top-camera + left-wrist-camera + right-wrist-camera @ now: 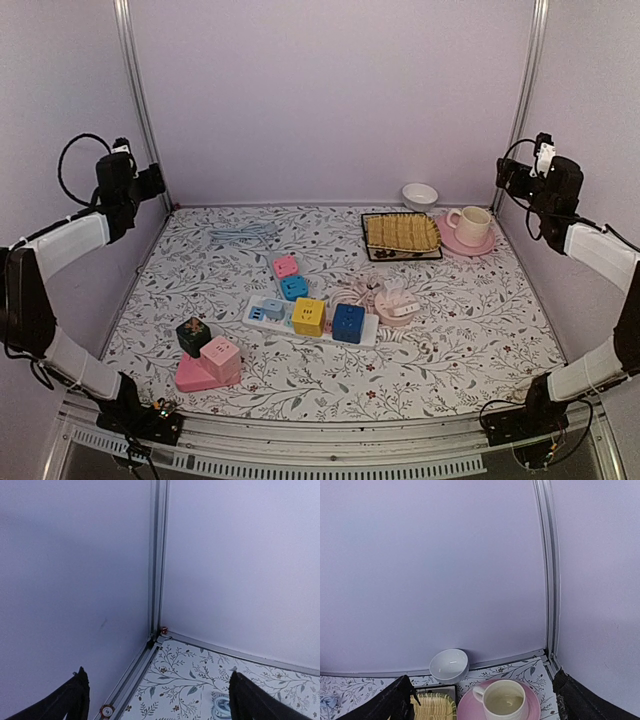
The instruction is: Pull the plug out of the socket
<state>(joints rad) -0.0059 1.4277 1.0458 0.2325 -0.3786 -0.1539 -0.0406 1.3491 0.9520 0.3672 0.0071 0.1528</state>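
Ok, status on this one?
Left gripper, right gripper open, empty, raised. Yellow cube plug, blue cube plug on white power strip, untouched. Nothing blocking approach.

between the right fingers (395,702), the pink saucer (467,708) and woven tray (434,706) run off the bottom edge; beside one left finger (250,700), a bluish shape (220,706) is too cropped to name.

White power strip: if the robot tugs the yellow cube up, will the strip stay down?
Probably not: the power strip looks slim and light, with nothing visibly pinning it. It seems rigid, so it would tilt, not bend. The coiled cord beside it would likely drag limply.
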